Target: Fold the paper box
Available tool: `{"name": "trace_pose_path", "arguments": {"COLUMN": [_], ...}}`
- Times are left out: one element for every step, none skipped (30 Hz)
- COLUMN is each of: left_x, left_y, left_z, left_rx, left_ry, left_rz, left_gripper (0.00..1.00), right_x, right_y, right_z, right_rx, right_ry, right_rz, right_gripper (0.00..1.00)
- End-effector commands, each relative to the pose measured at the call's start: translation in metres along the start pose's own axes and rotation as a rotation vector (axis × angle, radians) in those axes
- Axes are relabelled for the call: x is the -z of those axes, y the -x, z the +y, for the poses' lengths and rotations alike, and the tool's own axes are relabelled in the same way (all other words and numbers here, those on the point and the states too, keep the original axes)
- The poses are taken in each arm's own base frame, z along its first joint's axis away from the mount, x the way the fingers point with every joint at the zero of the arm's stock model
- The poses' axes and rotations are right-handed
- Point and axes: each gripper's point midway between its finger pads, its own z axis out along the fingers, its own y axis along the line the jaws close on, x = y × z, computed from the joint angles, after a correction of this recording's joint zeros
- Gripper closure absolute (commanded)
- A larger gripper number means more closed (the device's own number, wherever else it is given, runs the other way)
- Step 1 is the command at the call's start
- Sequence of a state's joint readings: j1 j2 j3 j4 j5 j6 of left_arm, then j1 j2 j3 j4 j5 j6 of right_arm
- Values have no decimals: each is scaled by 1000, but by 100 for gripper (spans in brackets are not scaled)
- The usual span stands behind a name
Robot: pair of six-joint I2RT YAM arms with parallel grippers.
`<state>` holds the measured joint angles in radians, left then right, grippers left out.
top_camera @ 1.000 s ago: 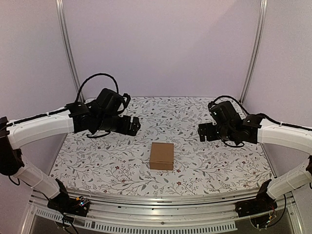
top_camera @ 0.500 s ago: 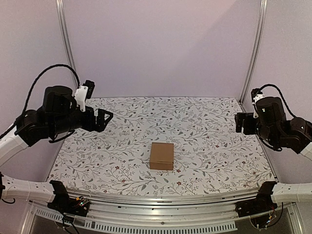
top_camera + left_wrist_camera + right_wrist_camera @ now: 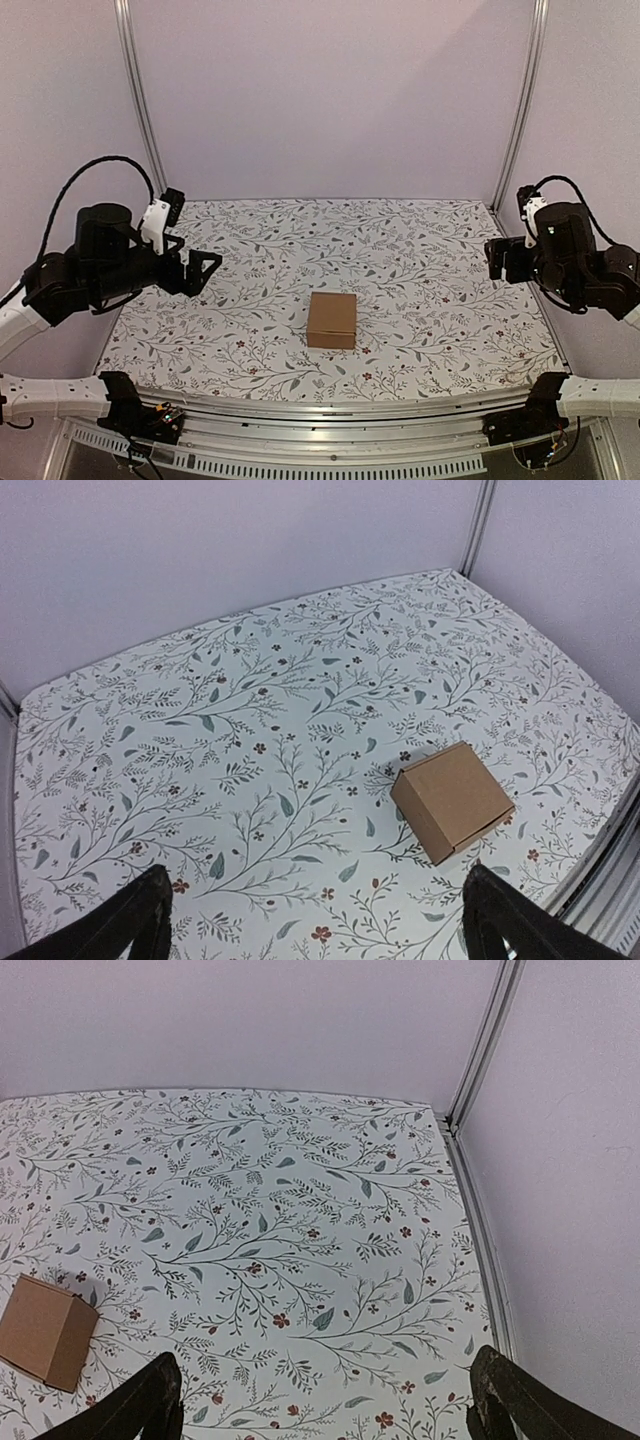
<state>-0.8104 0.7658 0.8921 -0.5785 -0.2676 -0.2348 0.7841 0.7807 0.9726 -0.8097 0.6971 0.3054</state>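
- From the top external view, we are seeing the small, cube-like, plain brown cardboard paper box [image 3: 332, 320] sitting closed on the white floral-printed tabletop [image 3: 400, 250]. It is lying between the two tools and touching neither.
- In that same view, the black two-finger left gripper [image 3: 203, 272] is hovering with its jaws spread and empty, and the paper box is lying well off to its right. The black right gripper [image 3: 497, 258] is hanging likewise spread and empty, with the paper box well off to its left.
- In the left wrist view, we are looking past the left gripper [image 3: 317, 875], whose fingers are standing wide apart with nothing between them. The paper box [image 3: 452, 800] is resting ahead of the right-hand finger, apart from it.
- In the right wrist view, the right gripper [image 3: 325, 1358] is showing the same wide, empty gap. The paper box [image 3: 45, 1332] is sitting out beyond its left-hand finger.
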Motion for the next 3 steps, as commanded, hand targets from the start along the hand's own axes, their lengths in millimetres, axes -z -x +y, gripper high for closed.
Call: {"name": "trace_pose_path", "arguments": {"left_x": [-4,-3,-4], "left_y": [0,-1,-1], "left_z": [-1,-1,-1], "left_rx": [-10,-8,-8], "left_ry": [-10,-11,-12], "left_rz": [-1,0,2], "left_gripper": [1,1,0], "right_x": [-5,-4,-3], "right_y": [-9,-6,-3], "right_z": [0,-4,-10], "right_rx": [41,32,25], "right_ry": [-9,-33,-68], "right_rz": [26,16,7], "right_gripper": [1,1,1]}}
